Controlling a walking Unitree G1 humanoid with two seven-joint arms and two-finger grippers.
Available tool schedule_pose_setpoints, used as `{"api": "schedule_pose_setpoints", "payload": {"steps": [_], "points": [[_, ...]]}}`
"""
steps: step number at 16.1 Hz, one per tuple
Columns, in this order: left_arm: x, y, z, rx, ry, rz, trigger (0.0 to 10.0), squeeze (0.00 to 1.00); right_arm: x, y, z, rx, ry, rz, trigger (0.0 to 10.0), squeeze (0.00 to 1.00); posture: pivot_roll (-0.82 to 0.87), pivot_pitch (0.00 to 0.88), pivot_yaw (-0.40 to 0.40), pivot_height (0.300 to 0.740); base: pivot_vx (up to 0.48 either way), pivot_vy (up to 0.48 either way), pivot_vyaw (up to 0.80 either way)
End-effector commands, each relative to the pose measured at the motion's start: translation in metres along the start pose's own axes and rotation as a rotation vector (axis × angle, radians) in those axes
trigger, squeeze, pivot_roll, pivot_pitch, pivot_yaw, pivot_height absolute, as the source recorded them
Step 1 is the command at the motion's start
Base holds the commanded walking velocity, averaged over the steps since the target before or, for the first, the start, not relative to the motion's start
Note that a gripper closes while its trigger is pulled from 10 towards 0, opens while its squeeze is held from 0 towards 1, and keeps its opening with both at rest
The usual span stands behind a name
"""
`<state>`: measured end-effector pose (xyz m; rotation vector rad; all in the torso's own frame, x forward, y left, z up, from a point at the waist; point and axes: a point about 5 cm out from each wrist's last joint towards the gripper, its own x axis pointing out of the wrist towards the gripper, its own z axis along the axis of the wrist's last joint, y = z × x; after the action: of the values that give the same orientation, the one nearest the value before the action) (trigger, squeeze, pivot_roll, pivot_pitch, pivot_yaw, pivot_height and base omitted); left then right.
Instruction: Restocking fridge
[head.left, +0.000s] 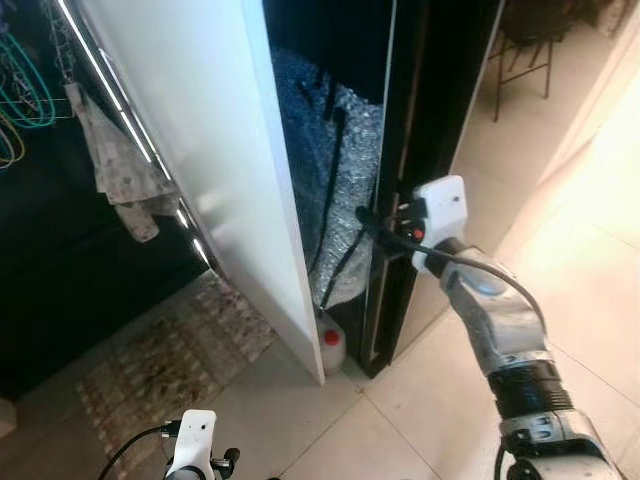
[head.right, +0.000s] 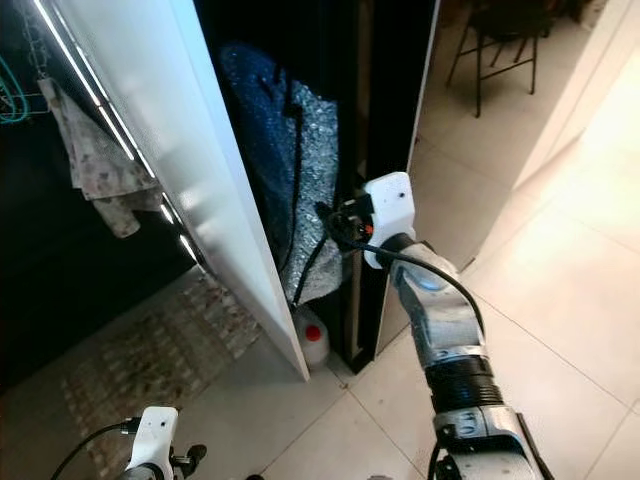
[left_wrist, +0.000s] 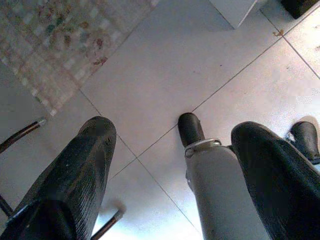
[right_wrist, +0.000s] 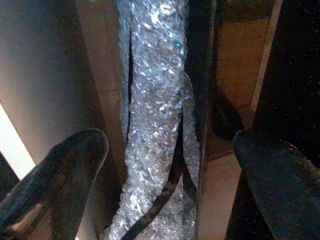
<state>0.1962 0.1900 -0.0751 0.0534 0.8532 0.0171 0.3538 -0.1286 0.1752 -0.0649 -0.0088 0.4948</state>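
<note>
- Ahead, from the left eye: a white door (head.left: 215, 150) stands partly open, the right gripper (head.left: 372, 222) at the gap by the dark door edge (head.left: 385, 290). Restocking looks barely begun; nothing is carried.
- Right wrist: fingers (right_wrist: 60, 175) spread, empty, facing silvery bubble wrap (right_wrist: 155, 125).
- Left wrist: left gripper (left_wrist: 172, 165) hangs over floor (left_wrist: 165, 65), fingers apart, empty.

Glossy white door (head.left: 215, 150), crinkly silver foil bag (head.left: 340, 170), smooth pale tiles (head.left: 560, 290), patterned cloth towel (head.left: 125, 175)
</note>
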Motion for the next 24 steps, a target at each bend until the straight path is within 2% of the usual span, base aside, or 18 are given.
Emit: {"api": "schedule_pose_setpoints", "payload": {"steps": [1, 4, 6, 9, 12, 14, 15, 16, 18, 19, 20, 21, 22, 23, 24], "points": [[-0.002, 0.006, -0.007, 0.005, 0.025, 0.021, 10.0, 0.00, 0.014, 0.023, 0.022, -0.028, -0.088, 0.117, 10.0, 0.00, -0.14, 0.130, 0.081, 0.740, 0.000, 0.000, 0.00], [-0.002, 0.006, -0.009, 0.003, 0.029, 0.022, 10.0, 0.00, 0.015, 0.026, 0.021, -0.007, -0.102, 0.112, 10.0, 0.00, -0.14, 0.128, 0.080, 0.740, 0.000, 0.000, 0.00], [-0.003, 0.005, -0.010, 0.005, 0.031, 0.019, 10.0, 0.00, 0.007, 0.030, 0.019, -0.002, -0.110, 0.097, 10.0, 0.00, -0.14, 0.133, 0.081, 0.740, 0.000, 0.000, 0.00], [-0.003, 0.004, -0.011, 0.007, 0.037, 0.015, 10.0, 0.00, -0.011, 0.033, 0.017, 0.016, -0.129, 0.039, 10.0, 0.00, -0.15, 0.135, 0.078, 0.740, 0.000, 0.000, 0.00], [-0.003, 0.004, -0.012, 0.009, 0.040, 0.015, 10.0, 0.00, -0.040, 0.035, 0.012, 0.011, -0.128, -0.046, 10.0, 0.00, -0.15, 0.140, 0.076, 0.740, 0.000, 0.000, 0.00], [-0.003, 0.005, -0.012, 0.012, 0.041, 0.013, 10.0, 0.00, -0.058, 0.031, 0.010, 0.015, -0.114, -0.173, 10.0, 0.00, -0.16, 0.138, 0.074, 0.740, 0.000, 0.000, 0.00], [-0.003, 0.004, -0.011, 0.013, 0.041, 0.012, 10.0, 0.00, -0.070, 0.022, 0.003, 0.055, -0.091, -0.317, 10.0, 0.00, -0.16, 0.137, 0.073, 0.740, 0.000, 0.000, 0.00], [-0.003, 0.003, -0.011, 0.013, 0.039, 0.010, 10.0, 0.00, -0.078, 0.012, -0.011, 0.068, -0.030, -0.401, 10.0, 0.00, -0.16, 0.134, 0.070, 0.740, 0.000, 0.000, 0.00], [-0.002, 0.000, -0.010, 0.012, 0.032, 0.008, 10.0, 0.00, -0.098, -0.010, -0.055, 0.112, 0.142, -0.543, 10.0, 0.00, -0.15, 0.133, 0.070, 0.740, 0.000, 0.000, 0.00], [-0.002, 0.000, -0.010, 0.013, 0.030, 0.007, 10.0, 0.00, -0.106, -0.019, -0.071, 0.149, 0.176, -0.604, 10.0, 0.00, -0.15, 0.135, 0.070, 0.740, 0.000, 0.000, 0.00], [-0.002, 0.000, -0.010, 0.014, 0.028, 0.008, 10.0, 0.00, -0.119, -0.032, -0.098, 0.154, 0.265, -0.682, 10.0, 0.00, -0.16, 0.138, 0.071, 0.740, 0.000, 0.000, 0.00], [-0.002, 0.000, -0.010, 0.015, 0.027, 0.009, 10.0, 0.00, -0.129, -0.032, -0.132, 0.172, 0.394, -0.691, 10.0, 0.00, -0.15, 0.140, 0.074, 0.740, 0.000, 0.000, 0.00], [-0.002, 0.000, -0.010, 0.015, 0.026, 0.010, 10.0, 0.00, -0.134, -0.029, -0.147, 0.193, 0.446, -0.693, 10.0, 0.00, -0.15, 0.144, 0.076, 0.740, 0.000, 0.000, 0.00], [-0.002, 0.001, -0.009, 0.015, 0.023, 0.011, 10.0, 0.00, -0.142, -0.020, -0.175, 0.220, 0.552, -0.667, 10.0, 0.00, -0.14, 0.148, 0.079, 0.740, 0.000, 0.000, 0.00], [-0.002, 0.001, -0.008, 0.016, 0.021, 0.011, 10.0, 0.00, -0.148, -0.013, -0.194, 0.234, 0.621, -0.645, 10.0, 0.00, -0.14, 0.153, 0.081, 0.740, 0.000, 0.000, 0.00]]}}
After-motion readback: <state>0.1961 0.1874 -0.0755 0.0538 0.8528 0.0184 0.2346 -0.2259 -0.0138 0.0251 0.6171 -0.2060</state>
